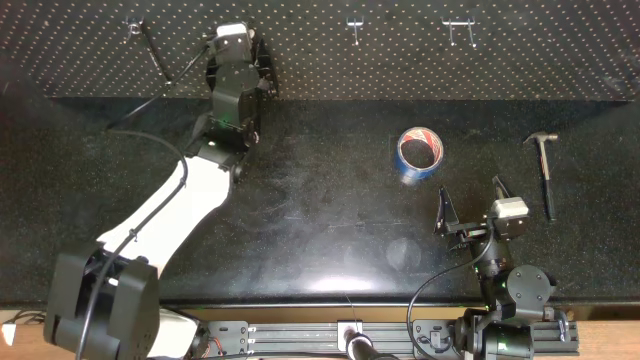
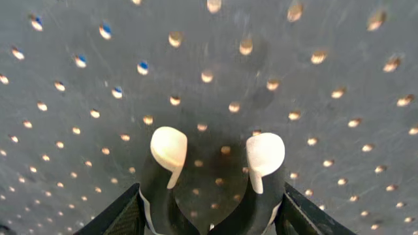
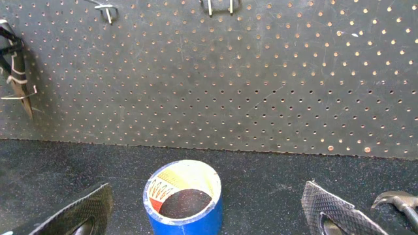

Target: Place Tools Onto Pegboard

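Judged: hammer (image 1: 546,175) head-heavy, grip handle near head; tape roll (image 1: 420,152) light, rigid. Left hand (image 2: 217,160), right hand (image 1: 472,205) apart; left holding a tool with white-tipped handles, right empty.

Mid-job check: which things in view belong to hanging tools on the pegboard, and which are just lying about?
Belongs to the job: pegboard; hammer; blue tape roll; empty hooks; dark tool in the left hand at the board's left.
Not part of it: black worktop; mounting rail along its near edge.

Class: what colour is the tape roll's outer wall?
Blue; the round tape roll shows best in right wrist view.
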You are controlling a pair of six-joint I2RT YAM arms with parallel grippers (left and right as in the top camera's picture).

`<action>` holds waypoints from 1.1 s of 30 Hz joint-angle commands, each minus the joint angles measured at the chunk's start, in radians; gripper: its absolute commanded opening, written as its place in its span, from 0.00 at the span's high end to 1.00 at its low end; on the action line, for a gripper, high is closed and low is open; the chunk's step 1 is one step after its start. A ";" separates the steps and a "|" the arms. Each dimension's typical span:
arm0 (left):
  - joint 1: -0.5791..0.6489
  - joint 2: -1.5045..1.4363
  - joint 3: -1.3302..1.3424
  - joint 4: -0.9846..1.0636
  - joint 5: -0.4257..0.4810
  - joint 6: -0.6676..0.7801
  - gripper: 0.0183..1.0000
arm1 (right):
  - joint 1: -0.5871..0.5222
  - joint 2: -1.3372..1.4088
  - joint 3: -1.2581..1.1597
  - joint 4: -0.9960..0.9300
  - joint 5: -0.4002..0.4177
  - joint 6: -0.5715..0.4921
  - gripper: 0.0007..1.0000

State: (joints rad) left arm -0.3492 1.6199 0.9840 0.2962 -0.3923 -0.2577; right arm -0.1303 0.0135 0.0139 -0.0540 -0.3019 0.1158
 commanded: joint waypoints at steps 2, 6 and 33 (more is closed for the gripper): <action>0.012 0.010 0.007 -0.053 -0.023 0.013 0.99 | -0.002 -0.008 -0.006 -0.002 -0.006 0.007 0.05; 0.011 -0.015 0.007 -0.054 -0.018 0.012 0.00 | -0.002 -0.008 -0.006 -0.002 -0.006 0.007 0.05; 0.310 -1.617 -0.978 -0.371 0.476 0.012 0.00 | -0.002 -0.008 -0.006 -0.002 -0.006 0.007 0.05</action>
State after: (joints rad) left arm -0.0399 0.0200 0.0063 -0.0673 0.0628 -0.2474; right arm -0.1303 0.0139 0.0139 -0.0536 -0.3023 0.1158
